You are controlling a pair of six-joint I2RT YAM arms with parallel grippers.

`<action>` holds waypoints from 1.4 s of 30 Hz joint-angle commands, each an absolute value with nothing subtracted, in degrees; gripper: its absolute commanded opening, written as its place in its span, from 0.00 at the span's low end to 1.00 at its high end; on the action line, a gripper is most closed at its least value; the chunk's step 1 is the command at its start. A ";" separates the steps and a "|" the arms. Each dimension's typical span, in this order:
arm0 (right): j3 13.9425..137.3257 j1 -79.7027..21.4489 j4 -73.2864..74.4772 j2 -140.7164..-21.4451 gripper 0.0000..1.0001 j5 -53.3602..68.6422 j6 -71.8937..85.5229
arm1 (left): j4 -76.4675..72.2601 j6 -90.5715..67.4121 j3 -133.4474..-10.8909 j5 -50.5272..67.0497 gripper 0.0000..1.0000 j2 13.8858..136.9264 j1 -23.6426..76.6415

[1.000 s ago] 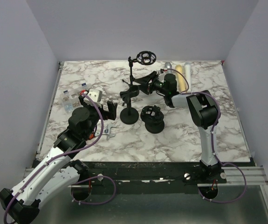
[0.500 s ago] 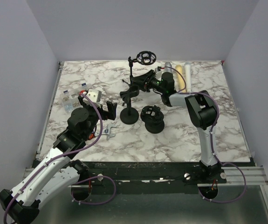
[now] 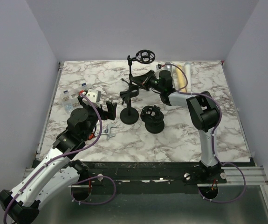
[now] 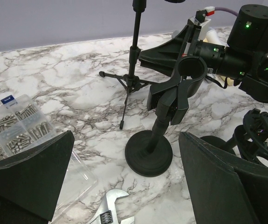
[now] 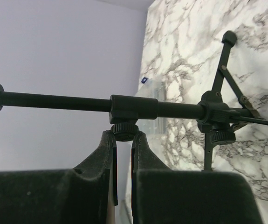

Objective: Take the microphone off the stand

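Left arm (image 3: pixel 50 163) and right arm (image 3: pixel 207 140) pair white link shells with black joint housings — purple cables (image 4: pixel 224 9) loop along each. Fingers (image 4: pixel 26 172) are broad black wedges. Small green lights (image 4: pixel 248 24) glow on the right wrist housing.

Marble tabletop (image 3: pixel 171 140) carried a round-base clip stand (image 3: pixel 129 115) mid-front, w/ a tripod stand (image 4: pixel 132 83) just behind it. Black shock mount (image 3: pixel 152 116) sat to its R, wrench (image 3: pixel 108 132) front-L. Clear screw box (image 4: pixel 19 123) sat by L edge, pale rolls (image 3: pixel 182 77) back-R.
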State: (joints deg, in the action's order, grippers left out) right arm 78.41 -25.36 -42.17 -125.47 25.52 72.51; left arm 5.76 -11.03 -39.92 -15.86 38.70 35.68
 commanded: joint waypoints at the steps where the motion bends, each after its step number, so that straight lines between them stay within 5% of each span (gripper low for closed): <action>1: 78.87 -28.12 -30.45 -122.52 0.01 12.57 57.63 | 4.96 -11.51 -40.11 -14.75 0.99 38.10 35.42; 18: 81.05 -34.07 -22.58 -118.86 0.01 -7.12 30.99 | 5.01 -11.60 -40.00 -14.90 0.98 38.31 35.40; 28: 83.07 -34.20 -18.73 -116.57 0.01 -5.18 11.08 | 4.85 -11.69 -40.06 -14.59 0.98 38.67 35.35; 37: 81.66 -32.42 -18.01 -113.37 0.01 -0.93 20.53 | 4.99 -11.60 -40.02 -14.80 0.99 39.17 35.41; 42: 80.41 -28.45 -17.51 -114.31 0.40 5.38 38.98 | 4.83 -11.69 -40.00 -14.55 0.98 39.11 35.42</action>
